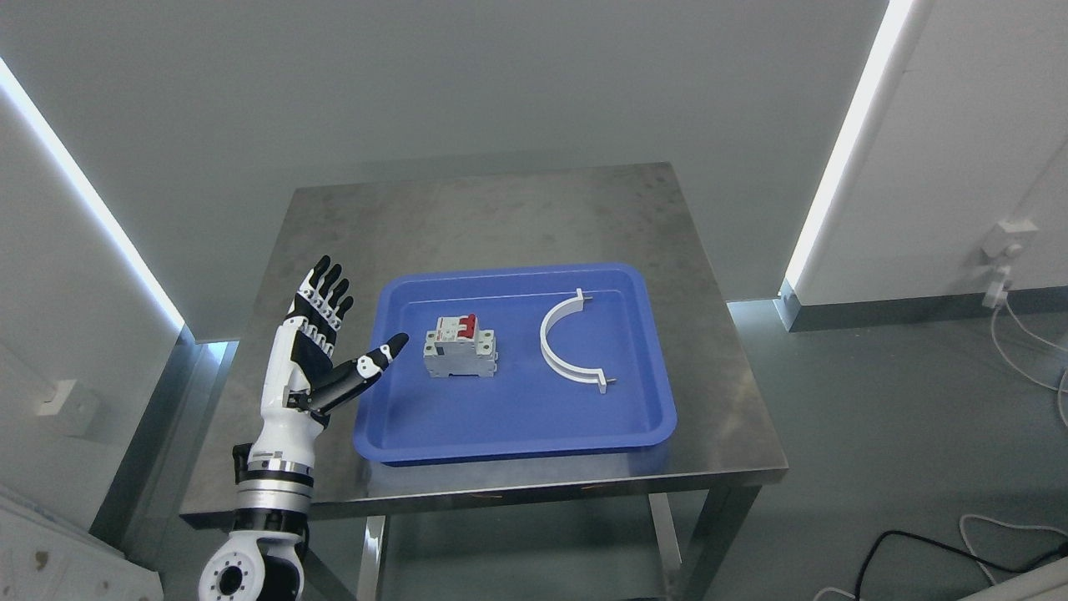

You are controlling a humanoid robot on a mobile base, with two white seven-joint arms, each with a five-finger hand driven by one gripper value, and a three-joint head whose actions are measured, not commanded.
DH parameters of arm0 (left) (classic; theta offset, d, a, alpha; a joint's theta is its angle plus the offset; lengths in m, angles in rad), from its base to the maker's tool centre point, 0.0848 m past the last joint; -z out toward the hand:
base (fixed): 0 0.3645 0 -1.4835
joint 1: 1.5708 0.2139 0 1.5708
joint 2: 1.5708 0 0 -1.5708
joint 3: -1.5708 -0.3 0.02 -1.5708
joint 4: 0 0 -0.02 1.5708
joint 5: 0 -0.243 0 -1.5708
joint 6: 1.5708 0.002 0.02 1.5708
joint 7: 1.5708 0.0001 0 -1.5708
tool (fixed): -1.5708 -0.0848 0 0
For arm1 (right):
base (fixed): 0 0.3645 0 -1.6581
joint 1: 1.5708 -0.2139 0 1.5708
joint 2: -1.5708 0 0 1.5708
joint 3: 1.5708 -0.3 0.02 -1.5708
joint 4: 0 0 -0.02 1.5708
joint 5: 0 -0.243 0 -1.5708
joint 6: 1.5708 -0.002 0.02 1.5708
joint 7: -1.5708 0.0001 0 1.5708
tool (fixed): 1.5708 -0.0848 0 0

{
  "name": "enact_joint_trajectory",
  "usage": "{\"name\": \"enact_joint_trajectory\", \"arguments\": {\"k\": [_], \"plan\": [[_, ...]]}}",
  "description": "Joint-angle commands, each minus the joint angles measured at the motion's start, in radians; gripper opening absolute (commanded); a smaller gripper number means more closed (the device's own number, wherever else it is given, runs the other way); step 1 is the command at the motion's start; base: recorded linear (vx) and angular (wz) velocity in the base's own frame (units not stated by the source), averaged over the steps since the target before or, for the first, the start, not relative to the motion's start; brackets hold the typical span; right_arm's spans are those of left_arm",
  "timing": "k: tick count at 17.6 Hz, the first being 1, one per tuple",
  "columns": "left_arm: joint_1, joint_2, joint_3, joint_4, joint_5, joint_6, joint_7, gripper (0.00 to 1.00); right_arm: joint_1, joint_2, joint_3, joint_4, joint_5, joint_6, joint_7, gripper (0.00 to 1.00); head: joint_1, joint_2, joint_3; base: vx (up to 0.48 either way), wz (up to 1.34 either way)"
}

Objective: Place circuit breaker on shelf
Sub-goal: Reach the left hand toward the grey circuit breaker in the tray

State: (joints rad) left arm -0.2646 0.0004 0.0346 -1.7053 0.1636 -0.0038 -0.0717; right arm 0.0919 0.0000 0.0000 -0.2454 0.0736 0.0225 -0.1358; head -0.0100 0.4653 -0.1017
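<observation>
A grey circuit breaker (pixel 460 344) with red switches lies in the left half of a blue tray (pixel 517 417) on a steel table (pixel 517 209). My left hand (pixel 338 334) is raised just left of the tray, open and empty. Its fingers (pixel 327 288) point up and its thumb points toward the breaker, a short gap away. The right arm is out of view. No shelf shows.
A white half-ring clamp (pixel 567 342) lies in the tray's right half. The table has bare steel behind and in front of the tray. Cables (pixel 1026 342) run along the floor at the right, below a wall socket (pixel 1005 242).
</observation>
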Motion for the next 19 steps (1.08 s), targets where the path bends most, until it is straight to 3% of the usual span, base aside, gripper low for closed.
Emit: {"name": "enact_joint_trajectory", "arguments": {"k": [1, 8, 12, 19], "plan": [[0.011, 0.026, 0.061, 0.0, 0.001, -0.002, -0.005, 1.0, 0.0, -0.017, 0.02, 0.0, 0.0, 0.056, -0.001, 1.0, 0.0, 0.0, 0.0, -0.02, 0.0], [-0.054, 0.032, -0.015, 0.03, -0.076, 0.002, -0.03, 1.0, 0.0, -0.017, 0.02, 0.0, 0.0, 0.056, -0.001, 1.0, 0.0, 0.0, 0.0, -0.094, 0.11], [-0.11, 0.021, -0.136, 0.033, -0.101, 0.007, -0.076, 1.0, 0.0, -0.017, 0.02, 0.0, 0.0, 0.056, -0.001, 1.0, 0.0, 0.0, 0.0, -0.112, 0.13], [-0.085, 0.017, -0.104, 0.038, -0.116, -0.001, -0.076, 1.0, 0.0, -0.017, 0.02, 0.0, 0.0, 0.056, -0.001, 1.0, 0.0, 0.0, 0.0, -0.036, -0.02]]}}
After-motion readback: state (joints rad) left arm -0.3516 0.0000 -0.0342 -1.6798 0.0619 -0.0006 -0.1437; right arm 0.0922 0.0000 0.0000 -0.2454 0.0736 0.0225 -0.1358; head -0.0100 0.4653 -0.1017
